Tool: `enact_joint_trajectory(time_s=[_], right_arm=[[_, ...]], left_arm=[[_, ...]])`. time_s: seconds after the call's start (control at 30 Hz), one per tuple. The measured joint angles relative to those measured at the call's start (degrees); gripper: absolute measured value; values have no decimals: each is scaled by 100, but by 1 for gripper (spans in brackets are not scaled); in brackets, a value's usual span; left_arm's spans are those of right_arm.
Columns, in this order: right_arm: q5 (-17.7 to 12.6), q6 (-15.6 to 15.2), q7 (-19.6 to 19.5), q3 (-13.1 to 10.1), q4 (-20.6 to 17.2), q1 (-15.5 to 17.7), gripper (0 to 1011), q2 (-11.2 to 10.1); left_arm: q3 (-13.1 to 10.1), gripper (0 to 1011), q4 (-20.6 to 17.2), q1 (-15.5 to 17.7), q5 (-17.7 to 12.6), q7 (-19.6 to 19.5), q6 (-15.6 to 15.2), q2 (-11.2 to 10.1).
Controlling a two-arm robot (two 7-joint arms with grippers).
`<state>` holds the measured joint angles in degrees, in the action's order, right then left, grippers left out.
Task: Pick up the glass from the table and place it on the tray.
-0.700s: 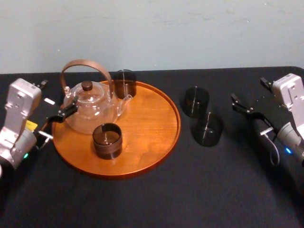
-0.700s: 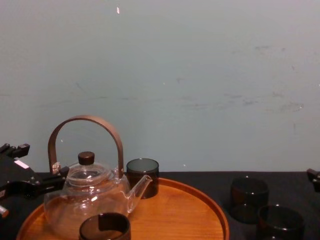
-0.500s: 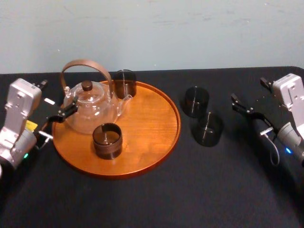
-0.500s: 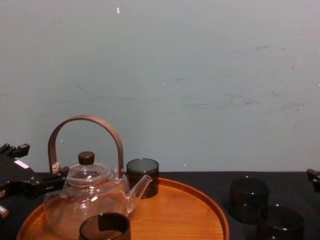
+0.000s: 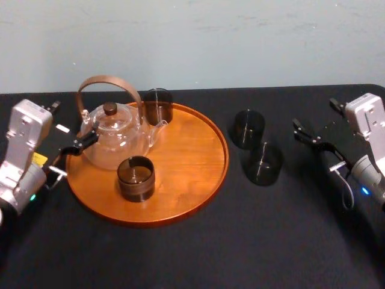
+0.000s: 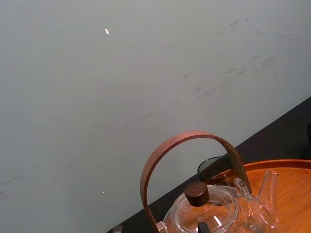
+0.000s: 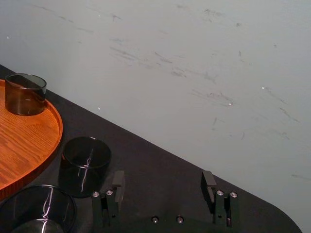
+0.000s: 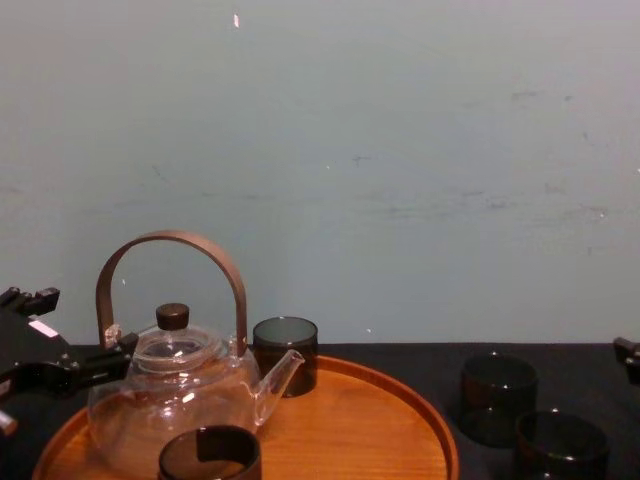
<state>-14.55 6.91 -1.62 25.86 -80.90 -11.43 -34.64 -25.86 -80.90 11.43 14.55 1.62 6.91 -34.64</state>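
Two dark smoked glasses stand on the black table right of the tray: a far glass and a near glass. The round orange-brown tray carries a glass teapot and two more dark glasses, a back one and a front one. My right gripper is open, low over the table, right of the two table glasses and apart from them. My left gripper is open at the tray's left edge, one finger close beside the teapot.
The teapot's tall brown hoop handle rises above the tray's left half. The tray's right half is bare wood. A pale wall runs close behind the table's far edge. Bare black tabletop spreads along the front.
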Motion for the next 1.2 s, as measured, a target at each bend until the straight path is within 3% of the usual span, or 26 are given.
enact_joint_trajectory(time_s=[1.2], right_arm=[[0, 0, 0, 0, 0, 0, 1002, 0]], left_arm=[[0, 1001, 0, 0, 0, 0, 0, 0]])
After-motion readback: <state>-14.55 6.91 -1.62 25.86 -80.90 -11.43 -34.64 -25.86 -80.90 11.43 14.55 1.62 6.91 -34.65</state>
